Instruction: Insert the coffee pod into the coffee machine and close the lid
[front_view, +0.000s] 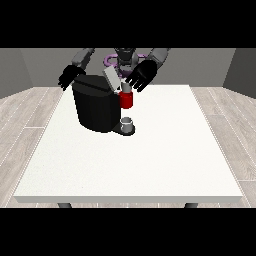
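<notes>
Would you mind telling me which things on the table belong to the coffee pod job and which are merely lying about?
Part of the job:
- coffee machine
- its raised lid
- coffee pod
- hand at the view's right, beside the lid
- hand at the view's left

Lying about:
- nothing but the white table; the cup sits under the machine's spout.

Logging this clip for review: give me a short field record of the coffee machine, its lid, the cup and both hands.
coffee machine: black, on the white table, view's left of centre
lid: raised, tilted open
cup: grey, on the machine's base
hand at view's right: fingers spread, beside the lid
hand at view's left: open, behind the machine
coffee pod: cannot tell its colour; beside the raised lid, next to the hand at view's right
</notes>
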